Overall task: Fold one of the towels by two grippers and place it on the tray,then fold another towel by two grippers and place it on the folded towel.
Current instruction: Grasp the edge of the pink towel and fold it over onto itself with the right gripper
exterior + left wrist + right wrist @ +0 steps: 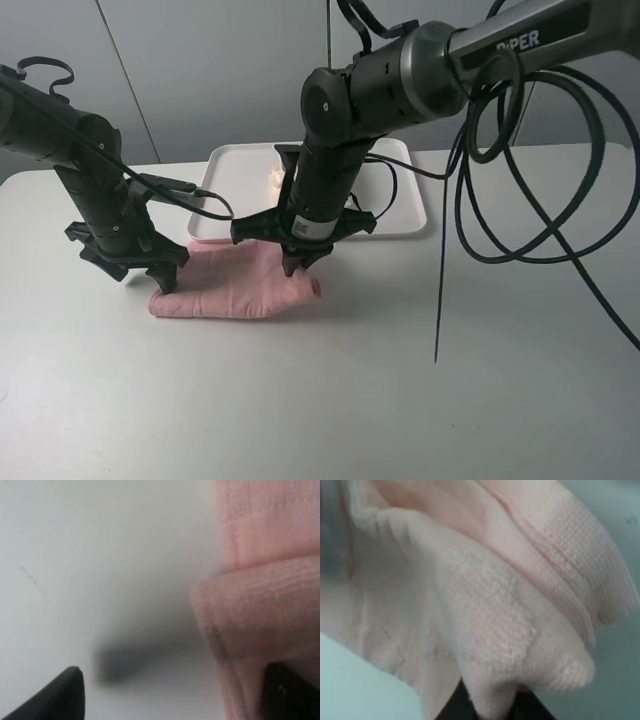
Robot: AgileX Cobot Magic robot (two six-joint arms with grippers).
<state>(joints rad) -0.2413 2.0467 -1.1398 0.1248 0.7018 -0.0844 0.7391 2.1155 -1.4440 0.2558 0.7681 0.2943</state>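
At the far left, the left gripper (150, 270) stood low over the white table (330, 400), right at the left end of the pink towel (235, 285). Its wrist camera caught both black fingertips (60, 697) spread wide apart, one over bare tabletop, the other at the towel's rounded folded edge (250, 610), with nothing pinched between them. The towel itself lay bunched and folded on the table, in front of the tray and not on it.

Moving to the middle, the right gripper (298, 262) had reached across and come down on the towel's right portion. Up close, its dark fingers (455, 707) sat tight together on a peak of pink terry (520, 630), the cloth gathered and rising from the pinch.

Behind the arms, the white tray (405, 195) sat towards the back of the table, and a patch of the cream towel (274, 176) showed on it, mostly hidden by the right arm. Further right, black cables (520, 180) looped down from that arm over the table.
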